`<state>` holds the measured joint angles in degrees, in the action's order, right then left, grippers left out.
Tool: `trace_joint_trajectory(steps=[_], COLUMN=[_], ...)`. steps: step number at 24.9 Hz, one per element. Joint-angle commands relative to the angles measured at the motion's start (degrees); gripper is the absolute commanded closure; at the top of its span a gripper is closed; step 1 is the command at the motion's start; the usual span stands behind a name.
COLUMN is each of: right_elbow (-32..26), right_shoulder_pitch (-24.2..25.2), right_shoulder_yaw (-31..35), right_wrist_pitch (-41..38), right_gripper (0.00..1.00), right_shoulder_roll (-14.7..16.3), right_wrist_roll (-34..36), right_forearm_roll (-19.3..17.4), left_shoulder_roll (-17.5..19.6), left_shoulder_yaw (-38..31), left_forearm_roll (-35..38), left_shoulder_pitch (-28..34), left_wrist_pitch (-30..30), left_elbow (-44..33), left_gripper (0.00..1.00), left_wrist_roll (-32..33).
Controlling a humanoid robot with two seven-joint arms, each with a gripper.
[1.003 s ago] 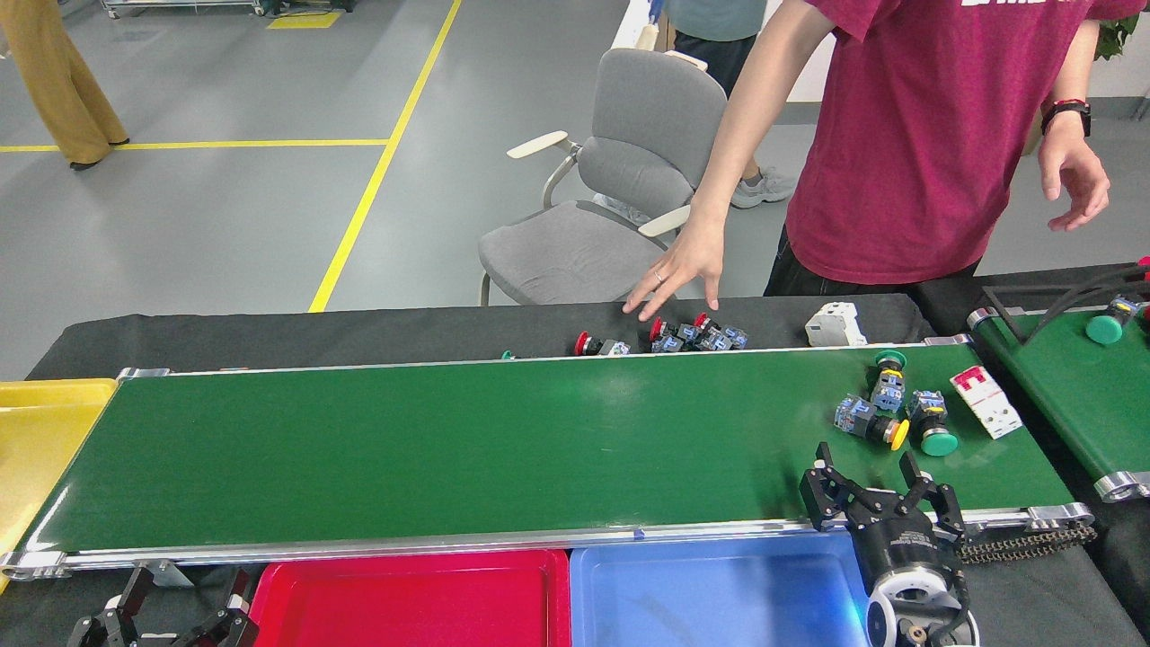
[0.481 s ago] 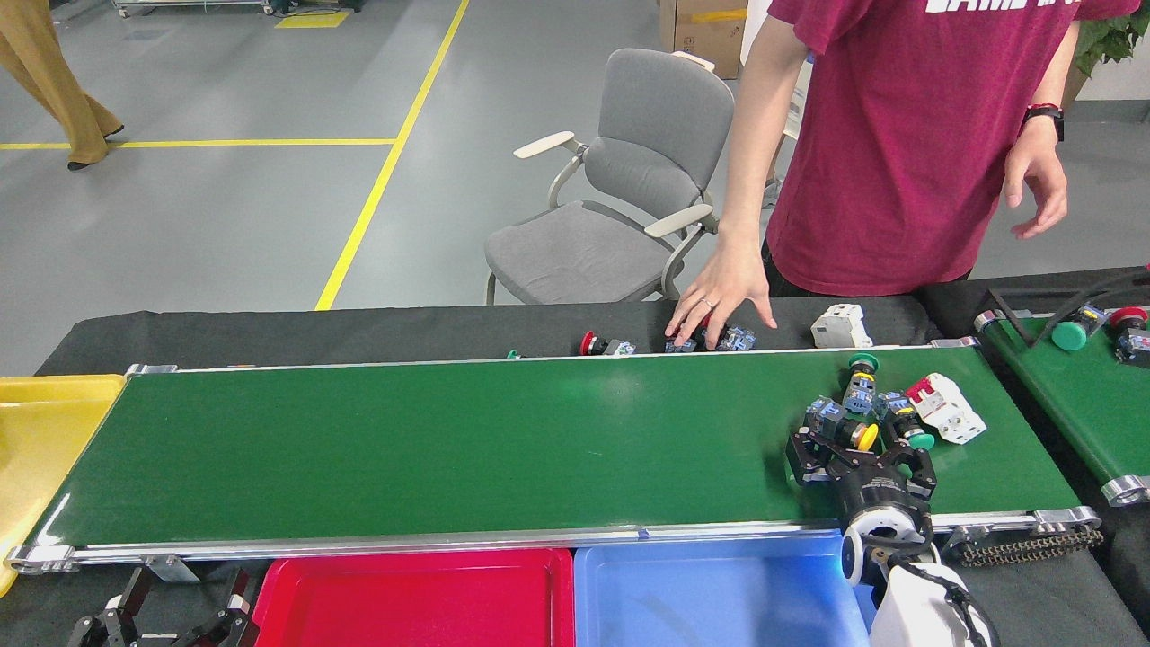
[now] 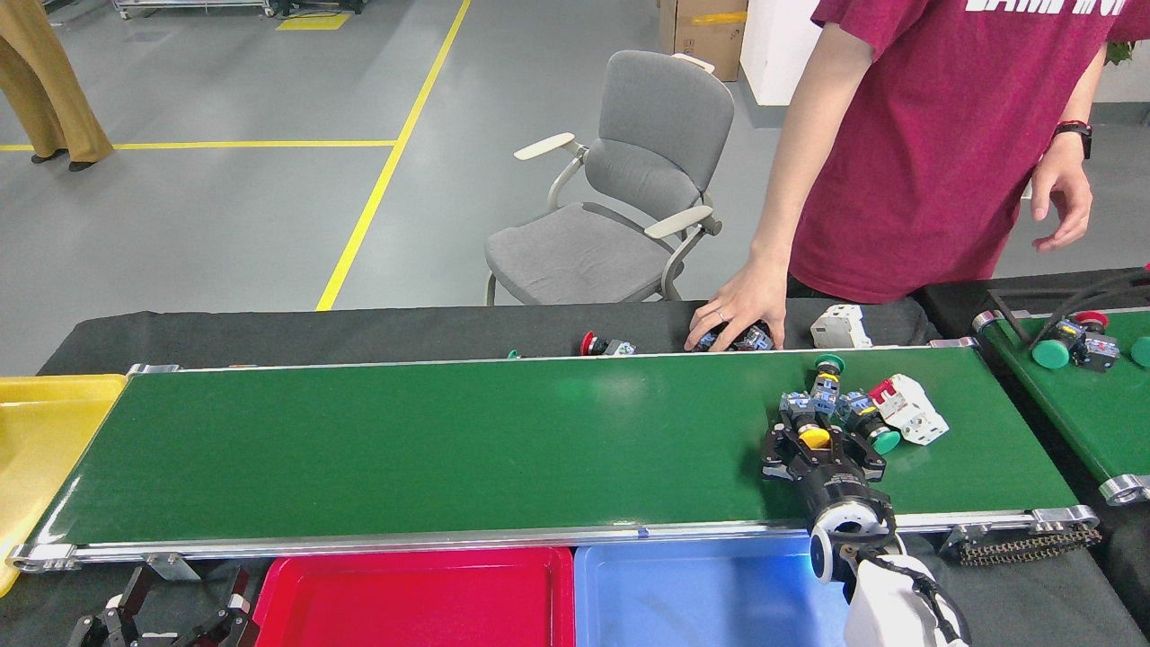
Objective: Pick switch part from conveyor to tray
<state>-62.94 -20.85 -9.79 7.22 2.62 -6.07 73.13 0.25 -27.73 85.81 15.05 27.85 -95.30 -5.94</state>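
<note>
The conveyor [image 3: 449, 449] is a long dark-green belt with silver rails. Near its right end lies a cluster of switch parts: a yellow-capped one [image 3: 814, 437], a green-capped one [image 3: 827, 377] behind it, and another green-capped one [image 3: 873, 433] to its right. My right gripper [image 3: 819, 442] reaches over the near rail and is nearly shut, its black fingers [image 3: 776, 449] closed on the yellow-capped part. My left gripper [image 3: 184, 602] rests open below the belt's near left end, apart from everything. A red tray [image 3: 413, 598] and a blue tray [image 3: 710, 598] lie in front of the belt.
A white and red breaker [image 3: 909, 410] lies beside the cluster. A person's hand [image 3: 741, 314] rests on parts on the black cloth behind the belt, near a red-capped switch [image 3: 604, 345] and a white breaker [image 3: 837, 325]. A yellow tray [image 3: 36, 431] sits left, a second belt [image 3: 1078, 395] right.
My right gripper has moved forward and left over the rail and closed on the yellow-capped part. The cluster drifted left along the belt. The person's hand shifted right onto the cloth's parts.
</note>
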Motion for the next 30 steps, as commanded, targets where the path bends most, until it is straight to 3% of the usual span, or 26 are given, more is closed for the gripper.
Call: trace_joint_trajectory(steps=[1,6,9,17,22,23,24,26,30], right_elbow=[-2.54,-11.06,-15.19,-24.33,-24.77,-24.60,-24.42,-24.51,-25.65], right_shoulder_pitch=[-0.77,0.73,1.69,10.57,14.35,14.61,14.70,15.93,16.28], right_shoulder_yaw=[0.03,-0.05,-1.90,-15.96,-23.52,-24.58,-25.10,-24.75,-24.58], right_wrist_pitch=[-0.98,-4.32,-10.21,-25.42,-29.55,-29.37,-29.28,-28.06,-27.09], right_gripper=[0.89,0.89,0.88,0.88,0.83,0.80,0.67,0.04,0.02], right_shoulder_roll=[0.02,0.02,-0.25,-2.88,-2.97,-3.06,-3.41,-5.87,-7.37], right_wrist_roll=[0.01,-0.17,-1.75,-2.37,-2.63,-2.98,-3.42,-4.30,-5.53], right_forearm_roll=[-0.09,-0.09,-0.09,-0.18,-0.09,-0.09,-0.18,-0.27,-0.36], left_shoulder_roll=[0.63,0.54,0.54,0.54,0.63,0.63,0.63,0.63,0.72], left_shoulder_yaw=[-0.04,-0.04,-0.04,-0.04,0.05,0.14,0.84,1.54,1.54], left_forearm_roll=[0.06,0.06,0.06,0.15,0.15,0.15,0.15,0.15,0.15], left_shoulder_pitch=[-0.37,-0.37,-0.37,-0.46,-0.37,-0.37,-0.55,-0.64,-0.46], left_wrist_pitch=[0.10,0.10,0.10,0.10,0.45,0.45,0.45,0.37,0.37], left_elbow=[-0.76,-0.76,-0.76,-0.67,-0.67,-0.67,-0.67,-0.67,-0.76], left_gripper=[0.00,0.00,0.00,0.00,0.00,0.00,0.00,0.00,0.00], left_wrist_roll=[-0.39,-0.39,-0.39,-0.39,-0.39,-0.39,-0.39,-0.39,-0.39])
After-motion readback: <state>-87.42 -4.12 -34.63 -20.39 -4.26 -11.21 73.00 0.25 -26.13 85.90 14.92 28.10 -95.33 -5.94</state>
